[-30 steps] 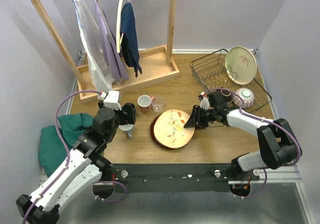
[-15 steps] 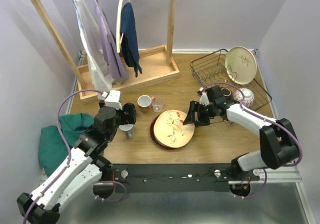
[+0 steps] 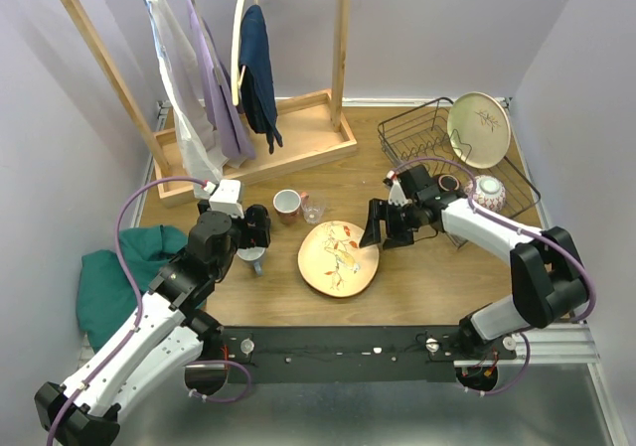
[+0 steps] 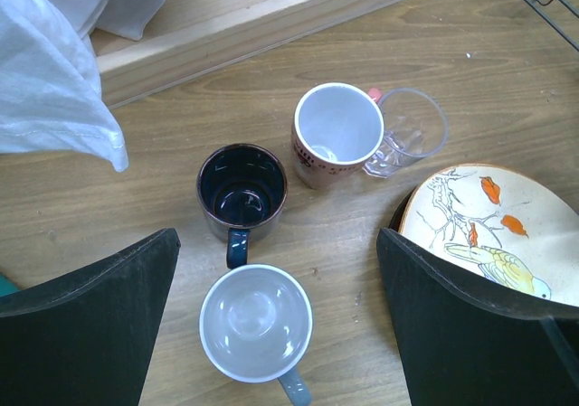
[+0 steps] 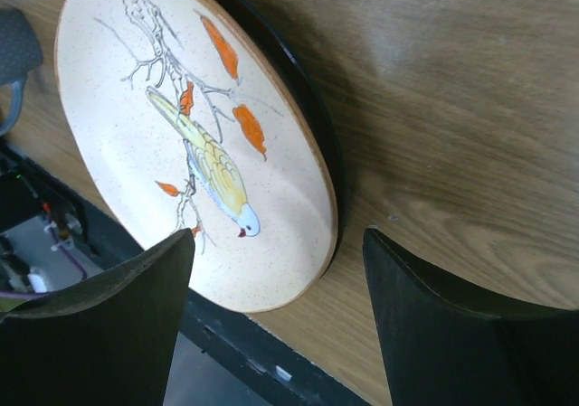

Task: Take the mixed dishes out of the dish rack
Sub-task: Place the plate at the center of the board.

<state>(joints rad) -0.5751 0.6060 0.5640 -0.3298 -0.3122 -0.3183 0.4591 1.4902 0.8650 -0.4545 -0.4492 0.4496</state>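
Mugs (image 4: 338, 135) number three beside one glass (image 4: 412, 130), two stacked plates (image 4: 479, 234).

White arms (image 3: 139, 342) — black joints (image 3: 209, 239), purple cables (image 3: 119, 237).

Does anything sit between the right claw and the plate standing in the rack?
Only the wire wall of the rack separates the right claw from the plate. The bowl lies beside that path, not across it.
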